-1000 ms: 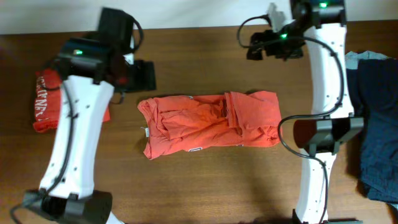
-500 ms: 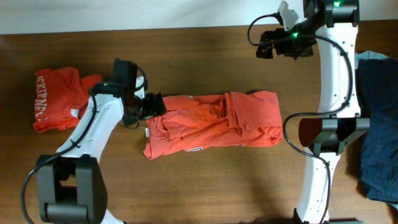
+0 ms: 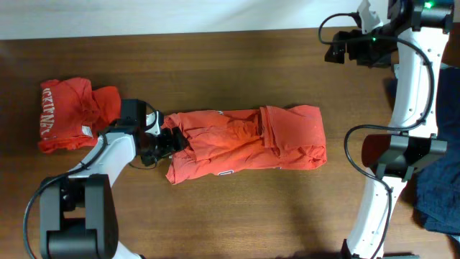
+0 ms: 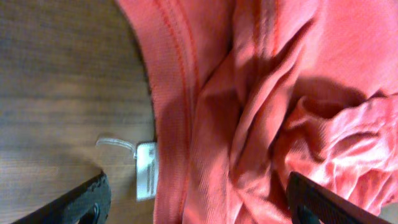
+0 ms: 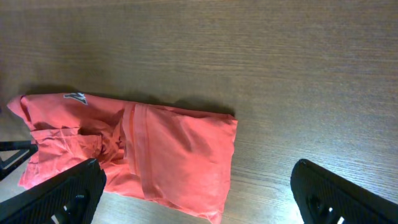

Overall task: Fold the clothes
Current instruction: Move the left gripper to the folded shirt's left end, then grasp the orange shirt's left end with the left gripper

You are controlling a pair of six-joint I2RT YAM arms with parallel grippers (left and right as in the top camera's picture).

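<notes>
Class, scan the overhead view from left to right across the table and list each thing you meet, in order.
folded red-orange T-shirt with white lettering → left gripper → long bundled red-orange T-shirt → right gripper → dark blue clothes

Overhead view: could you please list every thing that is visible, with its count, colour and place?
half-folded T-shirt: one, red-orange, middle of the table
folded T-shirt: one, red-orange with white lettering, left end of the table
tag: one, white, at the half-folded T-shirt's left edge
dark cloth: one pile, navy, right edge
table: one, brown wood
left gripper: one, black, open, at the half-folded T-shirt's left end
right gripper: one, black, open, near the far right corner
</notes>
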